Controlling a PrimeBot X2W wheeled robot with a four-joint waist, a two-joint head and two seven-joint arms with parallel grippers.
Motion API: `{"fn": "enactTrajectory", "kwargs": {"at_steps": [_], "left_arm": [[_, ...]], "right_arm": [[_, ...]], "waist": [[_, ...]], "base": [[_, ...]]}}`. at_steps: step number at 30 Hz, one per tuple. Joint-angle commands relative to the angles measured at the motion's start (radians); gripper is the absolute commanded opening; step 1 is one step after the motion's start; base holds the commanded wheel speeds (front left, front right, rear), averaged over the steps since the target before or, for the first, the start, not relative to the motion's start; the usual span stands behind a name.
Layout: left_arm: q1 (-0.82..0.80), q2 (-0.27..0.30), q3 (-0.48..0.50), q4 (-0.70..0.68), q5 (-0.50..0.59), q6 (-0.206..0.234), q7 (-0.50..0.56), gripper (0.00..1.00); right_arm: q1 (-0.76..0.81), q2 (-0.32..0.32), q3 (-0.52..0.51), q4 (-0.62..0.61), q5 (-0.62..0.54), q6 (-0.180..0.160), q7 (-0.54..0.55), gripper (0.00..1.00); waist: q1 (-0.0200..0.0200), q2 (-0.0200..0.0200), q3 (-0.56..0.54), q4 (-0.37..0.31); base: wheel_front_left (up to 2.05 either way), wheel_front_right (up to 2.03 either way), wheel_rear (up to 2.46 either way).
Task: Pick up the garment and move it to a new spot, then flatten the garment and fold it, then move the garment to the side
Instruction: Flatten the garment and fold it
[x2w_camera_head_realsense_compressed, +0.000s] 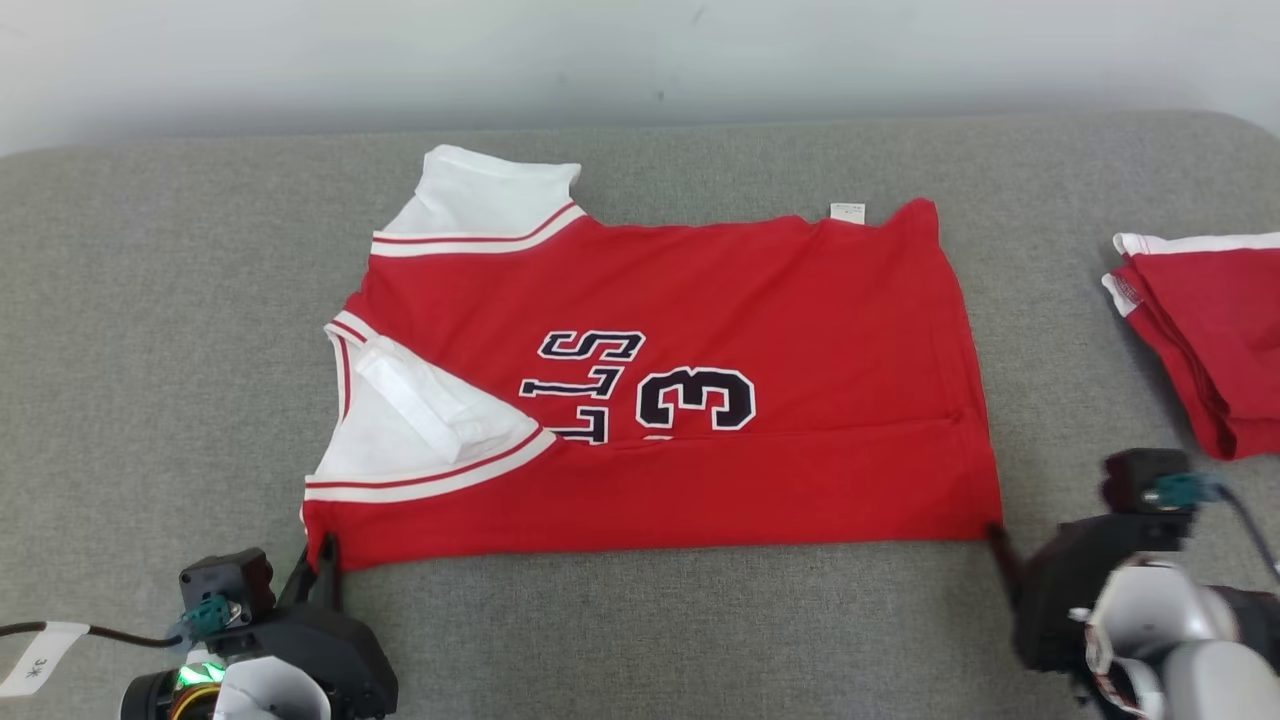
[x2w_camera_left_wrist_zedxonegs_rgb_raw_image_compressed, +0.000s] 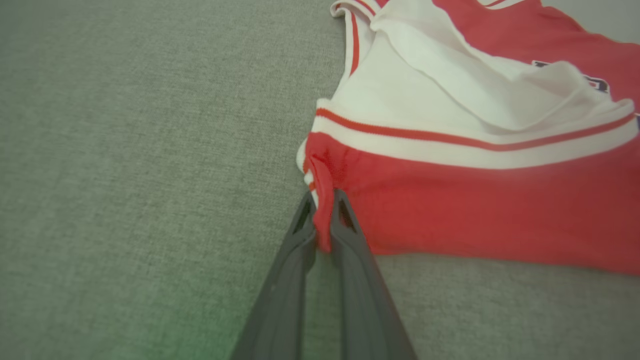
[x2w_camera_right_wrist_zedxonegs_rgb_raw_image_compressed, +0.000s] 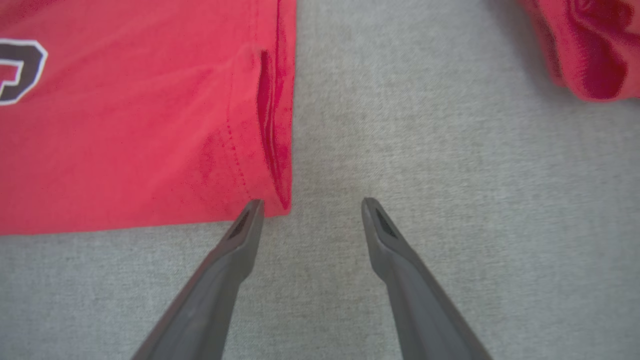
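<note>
While grey surface (x2w_camera_head_realsense_compressed: 150, 350) is scanned, red garment (x2w_camera_head_realsense_compressed: 800, 330) is seen flat at centre, second red garment (x2w_camera_head_realsense_compressed: 1215, 330) at right edge; near-left corner is pinched by left claw (x2w_camera_left_wrist_zedxonegs_rgb_raw_image_compressed: 324, 196); right claw (x2w_camera_right_wrist_zedxonegs_rgb_raw_image_compressed: 311, 201) is held wide beside near-right corner.

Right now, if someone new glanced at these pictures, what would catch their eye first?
The red jersey with a big 3, spread across the middle of the grey surface. The left gripper is shut on its near-left corner, and the right gripper sits by the near-right corner, fingers spread. A second red garment lies folded at the right edge.
</note>
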Motion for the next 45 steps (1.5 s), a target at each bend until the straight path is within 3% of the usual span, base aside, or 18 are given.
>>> {"fn": "enactTrajectory", "kwargs": {"at_steps": [1,6,9,19,27,28,29,31,32,39,45], "left_arm": [[0.027,0.006,0.001,0.012,-0.006,0.002,-0.002,0.00],[0.042,0.013,0.006,0.005,-0.013,0.007,-0.008,0.00],[0.047,0.012,0.003,-0.003,-0.015,0.008,-0.008,0.00],[0.010,0.010,-0.018,-0.025,-0.003,0.004,-0.004,0.00],[-0.007,0.008,-0.025,-0.014,-0.005,0.002,-0.012,0.00],[-0.008,0.009,-0.026,-0.011,-0.006,0.001,-0.014,0.00],[-0.008,0.009,-0.026,-0.010,-0.007,0.001,-0.015,0.00],[-0.010,0.012,-0.025,-0.009,-0.008,-0.001,-0.020,0.00],[-0.011,0.014,-0.025,-0.010,-0.009,-0.003,-0.024,0.00],[0.024,0.011,-0.016,-0.044,-0.024,0.000,-0.052,0.00],[0.090,0.021,-0.011,-0.109,-0.042,0.007,-0.051,0.00]], "right_arm": [[0.019,-0.002,-0.024,-0.044,-0.002,-0.003,0.007,1.00],[0.062,-0.001,-0.053,-0.192,0.024,-0.003,0.037,1.00],[0.055,-0.001,-0.041,-0.201,0.027,-0.003,0.035,1.00],[-0.072,-0.001,-0.010,0.030,0.039,-0.003,-0.034,1.00],[-0.103,0.001,0.008,0.186,0.030,-0.003,-0.015,1.00],[-0.103,0.001,0.007,0.200,0.041,-0.003,-0.014,0.83],[-0.102,0.002,0.005,0.213,0.049,-0.003,-0.013,0.42],[-0.107,0.002,0.007,0.231,0.054,-0.003,-0.020,0.10],[-0.107,0.002,0.008,0.237,0.056,-0.003,-0.024,0.00],[-0.093,-0.002,-0.016,0.237,0.068,-0.003,-0.063,0.00],[-0.041,-0.003,-0.036,0.144,0.079,-0.003,-0.040,0.00]], "waist": [[0.0000,-0.0001,-0.016,0.005],[0.0000,-0.0001,-0.031,-0.002],[0.0000,-0.0001,-0.027,-0.003],[0.0000,-0.0001,0.014,0.020],[0.0000,-0.0001,0.024,0.034],[0.0000,-0.0001,0.024,0.034],[0.0000,-0.0001,0.023,0.034],[0.0000,-0.0001,0.021,0.032],[0.0000,-0.0001,0.020,0.030],[0.0000,-0.0001,-0.007,0.026],[0.0000,-0.0001,-0.041,0.022]], "base": [[0.00,0.00,0.00],[0.00,0.00,0.00],[0.00,0.00,0.00],[0.00,0.00,0.00],[0.00,0.00,0.00],[0.00,0.00,0.00],[0.00,0.00,0.00],[0.00,0.00,0.00],[0.00,0.00,0.00],[0.00,0.00,0.00],[0.00,0.00,0.00]]}}
